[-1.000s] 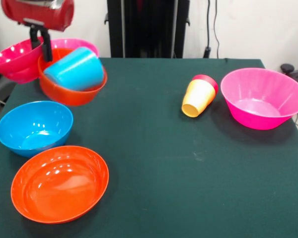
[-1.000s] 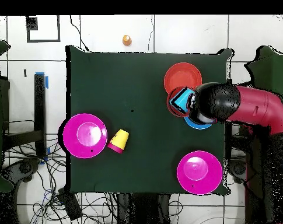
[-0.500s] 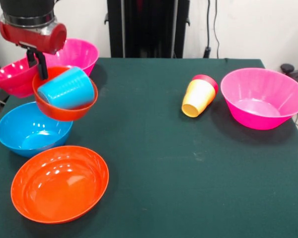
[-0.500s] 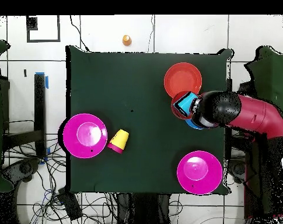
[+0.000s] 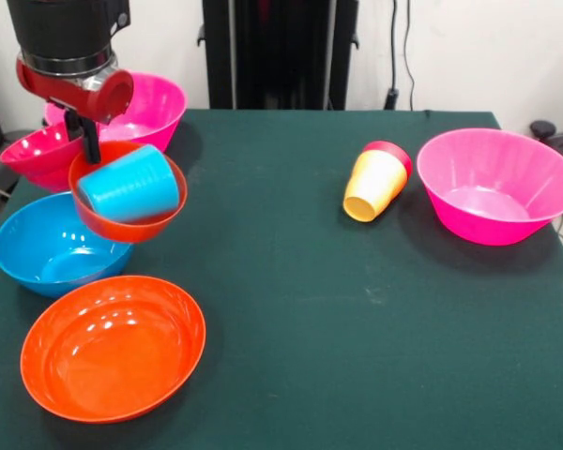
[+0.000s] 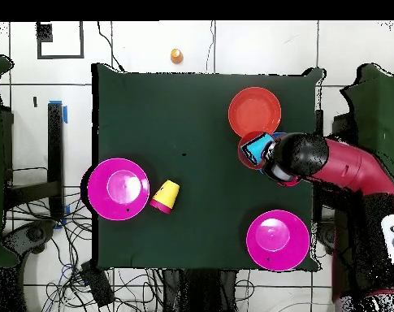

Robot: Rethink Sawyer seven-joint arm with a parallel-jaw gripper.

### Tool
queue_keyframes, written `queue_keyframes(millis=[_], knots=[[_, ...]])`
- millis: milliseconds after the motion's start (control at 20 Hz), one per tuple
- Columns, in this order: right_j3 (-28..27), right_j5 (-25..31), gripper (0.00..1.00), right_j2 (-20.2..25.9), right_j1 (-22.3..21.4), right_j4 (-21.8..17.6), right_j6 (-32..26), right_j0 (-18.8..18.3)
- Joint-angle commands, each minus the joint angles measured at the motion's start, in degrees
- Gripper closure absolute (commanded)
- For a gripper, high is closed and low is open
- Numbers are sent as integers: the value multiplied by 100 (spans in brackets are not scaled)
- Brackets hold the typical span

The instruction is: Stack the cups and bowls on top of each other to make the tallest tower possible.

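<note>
**Small orange bowl aloft with the blue cup inside**

My hand (image 5: 86, 141) is clamped on the far rim of the small glossy orange plastic bowl (image 5: 127, 220), which hangs tilted above the dark green worktop (image 5: 338, 309). The glossy blue plastic tumbler (image 5: 129, 183) lies on its side inside that bowl, its mouth toward three o'clock in the front view.

Directly below, at about seven o'clock from the held bowl, the medium glossy blue bowl (image 5: 47, 248) sits upright on the worktop. At six o'clock from that one lies the wide shallow orange bowl (image 5: 113, 347). Behind my hand, at about ten o'clock, the small crimson bowl (image 5: 38, 155) shows, and at twelve o'clock a large pink bowl (image 5: 155, 103) stands near the worktop's far edge.

Well apart, toward three o'clock, the yellow tumbler (image 5: 373, 186) lies on its side nested in the red tumbler (image 5: 394, 153). Just beside them at three o'clock stands the second large pink bowl (image 5: 497, 187), upright.

In the overhead view my red arm (image 6: 346, 166) covers most of the blue bowl.
</note>
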Motion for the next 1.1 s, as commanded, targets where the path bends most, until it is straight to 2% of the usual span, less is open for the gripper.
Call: queue_keyframes(millis=[50,200,300,550,700,950,1100], knots=[[-4,-401,100,28,-1,-25,457,231],[-375,-262,100,82,186,-85,234,224],[-418,-323,100,79,263,-125,210,221],[-84,-861,100,97,137,-255,187,211],[-68,-953,100,102,189,-240,202,218],[-224,-580,100,37,167,-168,87,283],[-188,-552,100,34,113,-118,90,291]])
